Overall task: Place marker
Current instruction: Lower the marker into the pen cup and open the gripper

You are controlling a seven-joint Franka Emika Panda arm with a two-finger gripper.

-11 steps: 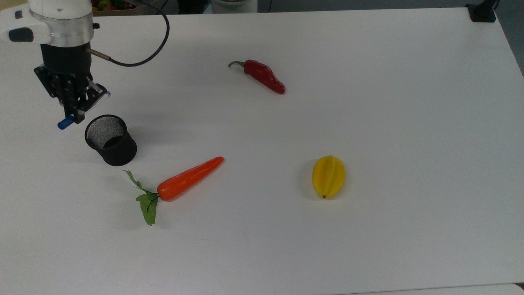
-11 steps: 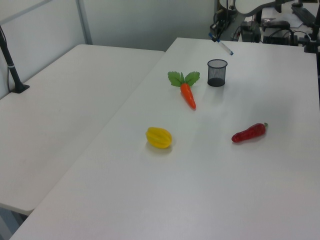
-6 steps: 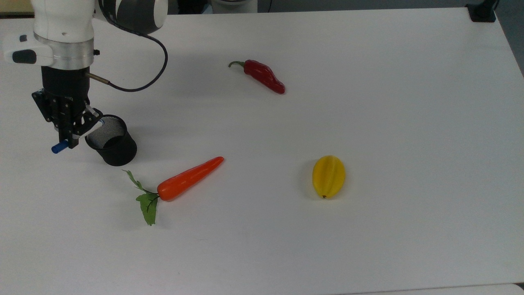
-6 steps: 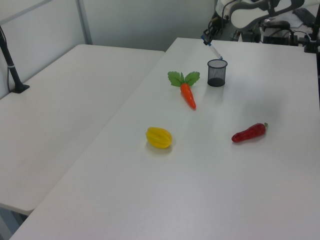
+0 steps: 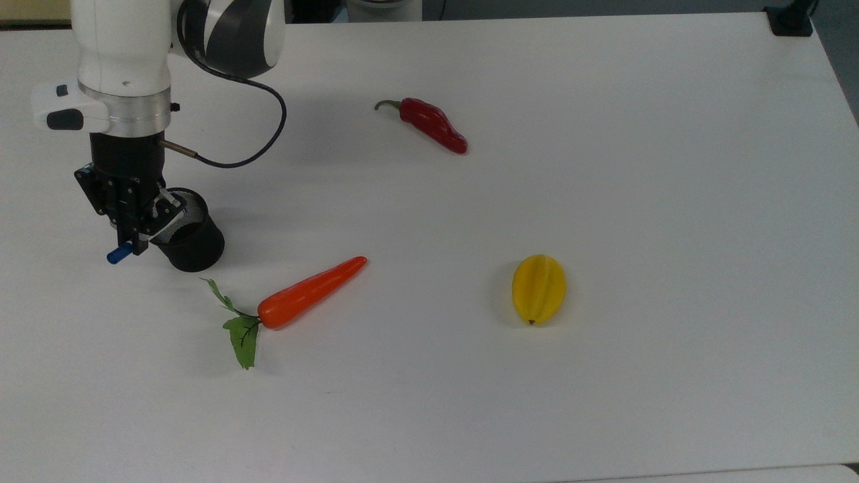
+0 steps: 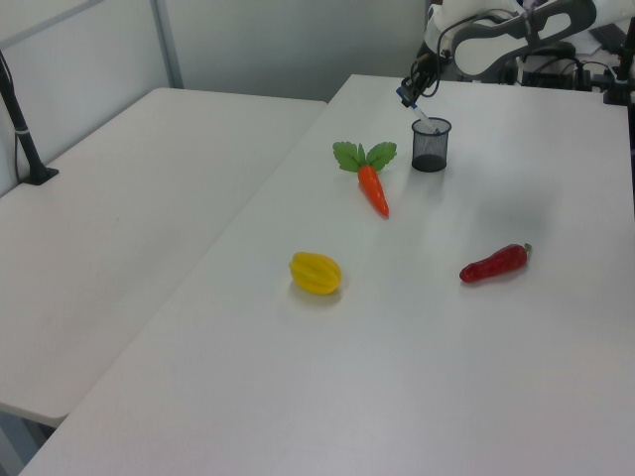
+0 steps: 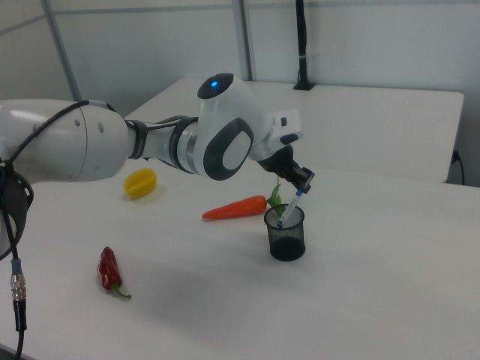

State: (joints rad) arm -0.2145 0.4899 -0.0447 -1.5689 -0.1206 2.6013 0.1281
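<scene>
The marker [image 5: 119,255] is a slim white pen with a blue cap, and my gripper [image 5: 137,236] is shut on it. It hangs tilted, with the blue cap sticking out to the top view's left. Its other end reaches over the rim of a black mesh cup [image 5: 194,251]. In the right view the marker [image 7: 291,206] slants down from the gripper [image 7: 301,180], and its lower end sits inside the mouth of the cup [image 7: 286,244]. In the left view the gripper [image 6: 408,91] holds the marker [image 6: 422,111] just above the cup [image 6: 430,151].
An orange carrot [image 5: 312,292] with green leaves lies just right of the cup in the top view. A red chili pepper [image 5: 433,125] lies farther back, and a yellow starfruit [image 5: 539,288] lies to the right. All rest on a white table [image 5: 637,168].
My gripper has carried the marker down and slightly right in the top view, from beside the cup to over it. The marker's lower end now dips into the cup's mouth.
</scene>
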